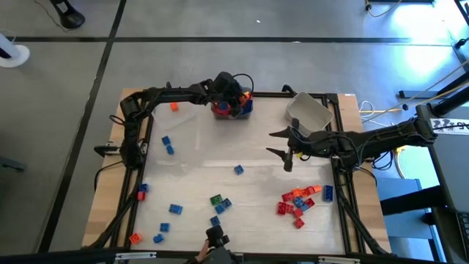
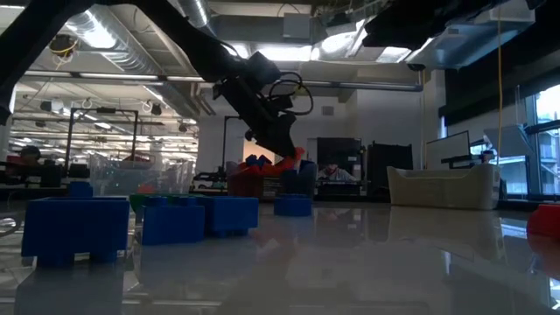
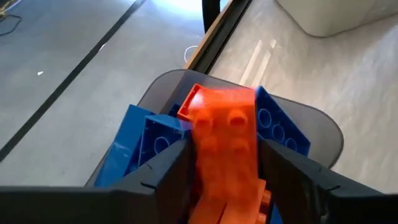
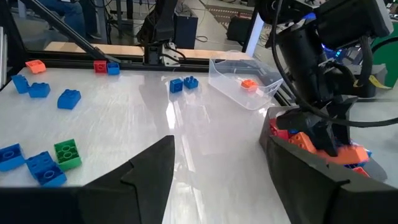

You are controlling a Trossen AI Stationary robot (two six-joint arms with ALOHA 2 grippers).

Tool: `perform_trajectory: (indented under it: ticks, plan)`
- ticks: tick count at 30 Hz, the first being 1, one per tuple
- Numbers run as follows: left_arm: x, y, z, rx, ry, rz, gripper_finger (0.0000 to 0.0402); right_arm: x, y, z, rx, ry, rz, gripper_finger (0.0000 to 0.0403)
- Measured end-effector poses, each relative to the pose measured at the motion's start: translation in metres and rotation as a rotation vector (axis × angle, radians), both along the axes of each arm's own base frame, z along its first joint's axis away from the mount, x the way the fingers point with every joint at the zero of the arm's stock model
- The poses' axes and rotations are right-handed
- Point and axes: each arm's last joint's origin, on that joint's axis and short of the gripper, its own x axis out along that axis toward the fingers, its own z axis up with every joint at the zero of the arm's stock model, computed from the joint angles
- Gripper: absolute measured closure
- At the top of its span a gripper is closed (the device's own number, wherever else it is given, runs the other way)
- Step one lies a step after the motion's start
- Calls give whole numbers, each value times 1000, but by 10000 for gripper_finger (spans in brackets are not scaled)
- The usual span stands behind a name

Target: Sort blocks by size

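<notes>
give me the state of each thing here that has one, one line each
left gripper: over the grey bin, fingers either side of the orange block
orange block: between the left gripper's fingers, above the bin's pile
grey bin: heaped with blue and red blocks
clear bin: one orange block inside
white bin: empty
right gripper: open, holding nothing, above the table
loose blocks: scattered on the table, unsorted

no readable text, labels, brand names or numbers anywhere in these views, honestly
</notes>
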Motion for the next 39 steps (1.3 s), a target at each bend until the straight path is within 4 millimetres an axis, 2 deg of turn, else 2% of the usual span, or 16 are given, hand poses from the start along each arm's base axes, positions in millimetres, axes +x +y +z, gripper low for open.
perform_trajectory:
  ticks: [3, 7, 10, 14, 18, 21, 24, 30, 33, 39]
  plan:
    - [-1, -3, 7, 5, -9, -2, 192, 0, 0, 0, 0, 0, 0, 155]
    - [-5, -15, 31, 21, -32, -25, 189, 0, 0, 0, 0, -2, 0, 155]
    - [-8, -34, 50, 20, -32, -63, 193, 0, 0, 2, -1, 5, 0, 155]
    - [-18, -71, 68, 34, -43, -144, 195, -3, 5, 15, 1, 56, -2, 155]
    - [-42, -113, 60, 47, -126, -207, 196, -15, 14, 31, 25, 190, -48, 155]
    - [-64, -141, 51, 55, -265, -236, 196, -25, 20, 42, 123, 249, -71, 155]
    - [-82, -165, 42, 54, -422, -269, 196, -34, 26, 45, 242, 305, -89, 155]
    - [-102, -203, 27, 25, -618, -368, 196, -50, 38, 28, 537, 501, -193, 155]
    - [-105, -215, 19, 12, -595, -414, 196, -57, 48, 16, 669, 658, -265, 155]
    - [-105, -230, 18, -16, -583, -462, 196, -62, 75, -2, 861, 854, -425, 155]
